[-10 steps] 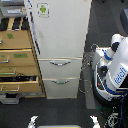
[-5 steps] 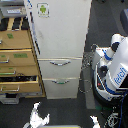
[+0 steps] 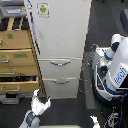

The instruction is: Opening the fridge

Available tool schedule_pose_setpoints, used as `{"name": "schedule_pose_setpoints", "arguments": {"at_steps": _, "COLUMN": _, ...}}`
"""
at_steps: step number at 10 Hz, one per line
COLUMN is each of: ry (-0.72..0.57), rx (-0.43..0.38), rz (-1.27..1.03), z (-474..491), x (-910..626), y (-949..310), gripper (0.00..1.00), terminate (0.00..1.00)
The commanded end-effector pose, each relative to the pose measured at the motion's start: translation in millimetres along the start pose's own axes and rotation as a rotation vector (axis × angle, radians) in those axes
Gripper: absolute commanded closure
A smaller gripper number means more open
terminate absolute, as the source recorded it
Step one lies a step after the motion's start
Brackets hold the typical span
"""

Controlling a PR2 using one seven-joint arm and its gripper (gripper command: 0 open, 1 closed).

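Observation:
The fridge (image 3: 62, 35) is a tall white unit in the middle of the exterior view. Its large upper door carries a green-figure sticker (image 3: 43, 9) and a long vertical handle (image 3: 33, 31) on the view's left edge. Below are two drawers with curved handles (image 3: 60, 63) (image 3: 60, 81). All of them look closed. My gripper (image 3: 41, 103) rises from the bottom edge, in front of the fridge's lower left corner and a little below the bottom drawer. Its white fingers (image 3: 35, 99) are spread open and hold nothing.
A tan wooden drawer cabinet (image 3: 17, 55) stands against the fridge on the view's left, with lower drawers pulled out. A white-and-blue robot body (image 3: 114, 70) with cables stands at the right. A second gripper tip (image 3: 93, 120) shows at the bottom edge.
My gripper has come up from the bottom edge toward the fridge's lower left corner. Its fingers now show spread apart. The fridge doors have not moved.

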State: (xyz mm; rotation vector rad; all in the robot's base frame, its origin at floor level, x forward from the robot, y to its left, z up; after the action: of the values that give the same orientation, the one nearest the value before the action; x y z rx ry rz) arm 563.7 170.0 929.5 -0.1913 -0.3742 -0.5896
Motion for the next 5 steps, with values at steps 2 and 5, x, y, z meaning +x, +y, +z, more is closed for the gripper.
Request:
{"name": "schedule_pose_setpoints", "arguments": {"at_steps": 2, "ry": 0.072, "rx": 0.245, "rz": 0.131, "z": 87, "x": 121, "y": 80, "gripper": 0.00, "terminate": 0.00}}
{"name": "schedule_pose_setpoints", "arguments": {"at_steps": 5, "ry": 0.083, "rx": 0.262, "rz": 0.198, "z": 110, "x": 167, "y": 114, "gripper": 0.00, "terminate": 0.00}}
